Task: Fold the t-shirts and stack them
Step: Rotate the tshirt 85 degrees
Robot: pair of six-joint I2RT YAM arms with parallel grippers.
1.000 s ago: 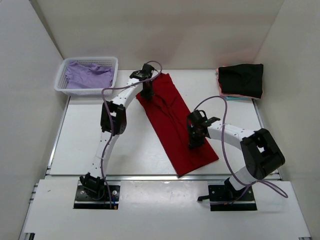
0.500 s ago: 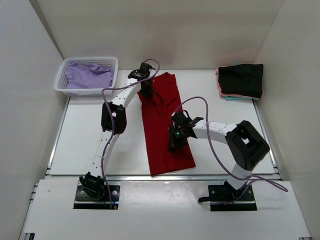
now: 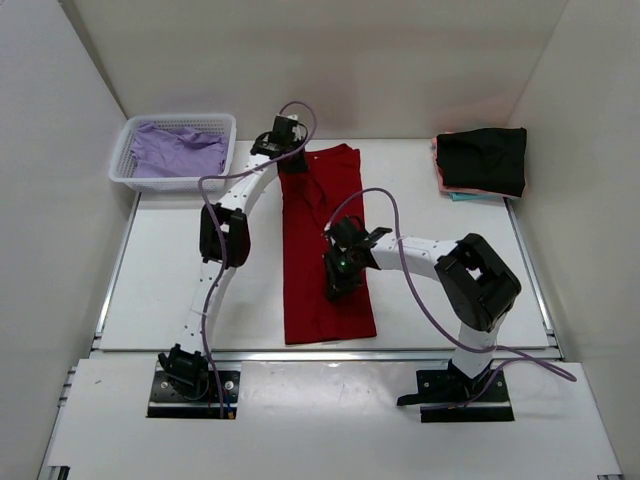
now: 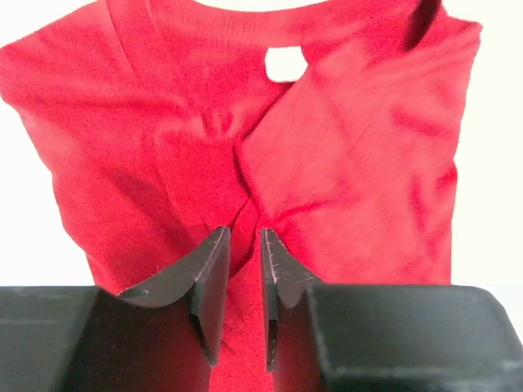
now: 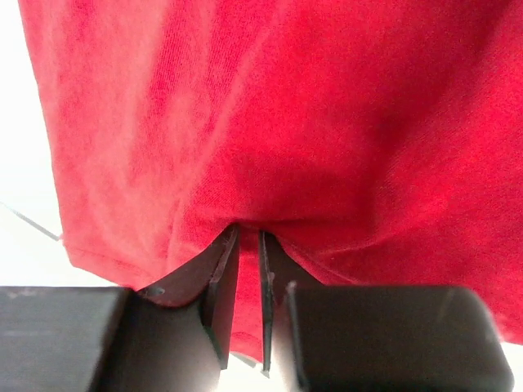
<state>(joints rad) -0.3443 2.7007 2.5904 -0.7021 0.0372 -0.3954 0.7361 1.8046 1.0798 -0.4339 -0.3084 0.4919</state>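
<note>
The deep red t-shirt (image 3: 320, 210) lies as a long folded strip down the middle of the table, collar at the far end. My left gripper (image 3: 291, 160) is part open and empty above its cloth near the collar (image 4: 245, 237). My right gripper (image 3: 336, 285) is slightly open, its fingertips resting on the cloth near the hem (image 5: 249, 237). A lavender t-shirt (image 3: 178, 150) lies in the white basket (image 3: 122, 160) at the far left. A folded black t-shirt (image 3: 483, 160) tops a stack at the far right, with pink and teal edges (image 3: 452, 192) under it.
White walls close the table on the left, back and right. The arm bases stand at the near edge. A purple cable (image 3: 420, 300) loops over the table beside the right arm.
Both grippers have swung the red shirt from a diagonal to straight up and down; the right gripper dragged the hem end to the left, the left gripper moved slightly back.
</note>
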